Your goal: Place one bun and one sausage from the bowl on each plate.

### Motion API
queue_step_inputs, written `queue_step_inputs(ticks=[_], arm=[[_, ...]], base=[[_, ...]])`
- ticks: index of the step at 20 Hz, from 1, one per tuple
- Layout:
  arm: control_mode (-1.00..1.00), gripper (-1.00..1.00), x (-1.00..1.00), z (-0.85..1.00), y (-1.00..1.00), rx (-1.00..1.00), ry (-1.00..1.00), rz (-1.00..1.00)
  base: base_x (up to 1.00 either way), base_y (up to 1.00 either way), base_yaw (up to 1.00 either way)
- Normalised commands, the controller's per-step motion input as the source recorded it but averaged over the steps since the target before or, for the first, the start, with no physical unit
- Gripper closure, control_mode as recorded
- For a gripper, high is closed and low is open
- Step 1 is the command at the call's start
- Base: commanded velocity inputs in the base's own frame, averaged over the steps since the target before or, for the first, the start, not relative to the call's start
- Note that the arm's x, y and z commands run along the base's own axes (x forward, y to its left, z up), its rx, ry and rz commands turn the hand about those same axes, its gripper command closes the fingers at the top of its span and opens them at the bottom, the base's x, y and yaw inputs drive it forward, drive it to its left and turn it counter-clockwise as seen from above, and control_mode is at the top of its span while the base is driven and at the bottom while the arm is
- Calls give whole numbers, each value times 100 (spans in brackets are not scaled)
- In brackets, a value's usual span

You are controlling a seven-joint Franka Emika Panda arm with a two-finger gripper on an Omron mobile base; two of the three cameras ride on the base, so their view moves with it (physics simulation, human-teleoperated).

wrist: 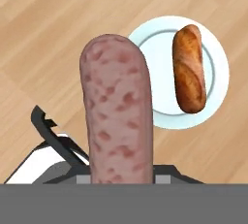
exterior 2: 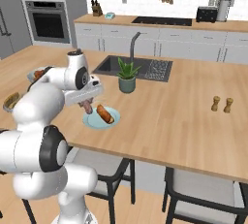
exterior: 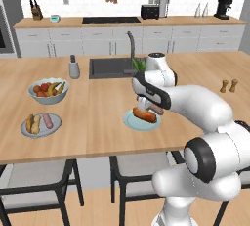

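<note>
The left base view looks from behind the arm, on its left side, forward and down over the wooden counter [exterior: 97,122] toward the back wall. The right base view looks the same way from the right side. Both show the sink [exterior: 110,67] and the plate [exterior: 131,121] with the orange bun [exterior: 145,116]. The hand view looks almost straight down, very near, and shows that same plate and bun from above.
</note>
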Motion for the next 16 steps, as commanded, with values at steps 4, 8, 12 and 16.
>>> queue_step_inputs(ticks=[4,8,12,16], arm=[[-100,100,0,-50,-17,0,-1,17],[-100,100,-8,-64,-25,0,-4,15],[-100,100,-18,-17,-11,0,-3,12],[-100,100,-2,-11,24,-1,0,13]], base=[[0,0,0],[0,0,0],[0,0,0],[0,0,0]])
